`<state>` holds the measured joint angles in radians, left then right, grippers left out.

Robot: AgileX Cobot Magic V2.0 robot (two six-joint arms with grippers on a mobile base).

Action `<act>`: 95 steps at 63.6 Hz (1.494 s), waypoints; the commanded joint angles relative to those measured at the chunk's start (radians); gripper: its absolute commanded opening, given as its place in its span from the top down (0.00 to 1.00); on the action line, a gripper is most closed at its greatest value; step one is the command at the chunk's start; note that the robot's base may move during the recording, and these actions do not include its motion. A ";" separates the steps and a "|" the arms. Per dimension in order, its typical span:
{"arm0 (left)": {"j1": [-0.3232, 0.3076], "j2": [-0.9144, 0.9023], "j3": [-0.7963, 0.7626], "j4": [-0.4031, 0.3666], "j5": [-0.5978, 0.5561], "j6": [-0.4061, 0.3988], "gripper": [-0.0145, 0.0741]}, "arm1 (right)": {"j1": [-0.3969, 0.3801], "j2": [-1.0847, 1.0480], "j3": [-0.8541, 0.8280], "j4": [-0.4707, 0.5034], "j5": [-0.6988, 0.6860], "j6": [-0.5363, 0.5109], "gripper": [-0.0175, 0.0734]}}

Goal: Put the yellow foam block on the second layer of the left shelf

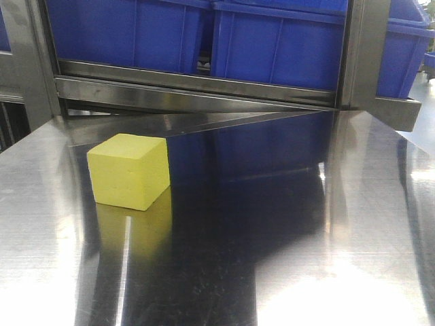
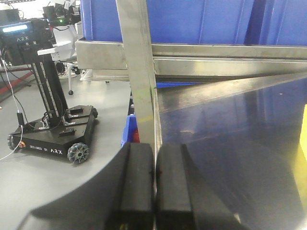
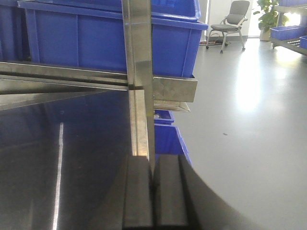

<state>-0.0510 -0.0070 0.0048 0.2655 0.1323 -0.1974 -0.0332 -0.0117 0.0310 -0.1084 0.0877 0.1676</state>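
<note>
Sitting below blue bins (image 1: 272,41) is yellow foam block (image 1: 129,171).

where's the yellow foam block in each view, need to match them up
Front view: yellow foam block sits left of centre on the steel table.
Left wrist view: only a yellow sliver of it at the right edge.
Right wrist view: not in it.
Shared landmark: the blue bins above the table.
</note>
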 commanded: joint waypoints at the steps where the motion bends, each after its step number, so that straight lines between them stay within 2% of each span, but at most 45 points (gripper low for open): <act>1: -0.007 -0.014 0.026 0.001 -0.086 -0.004 0.68 | -0.005 -0.017 -0.022 -0.001 -0.088 -0.008 0.75; 58: -0.007 -0.014 0.026 0.001 -0.086 -0.004 0.68 | -0.005 -0.017 -0.026 -0.001 -0.114 -0.006 0.75; 74: -0.007 -0.014 0.026 0.001 -0.086 -0.004 0.68 | 0.014 0.060 -0.187 -0.001 -0.088 -0.001 0.75; 83: -0.007 -0.014 0.026 0.001 -0.086 -0.004 0.68 | 0.076 0.220 -0.349 -0.001 -0.050 -0.001 0.75; 95: -0.007 -0.014 0.026 0.001 -0.086 -0.004 0.68 | 0.280 0.505 -0.532 -0.001 -0.004 -0.001 0.74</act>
<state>-0.0510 -0.0070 0.0048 0.2655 0.1323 -0.1974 0.1744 0.3815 -0.4135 -0.1084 0.1357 0.1699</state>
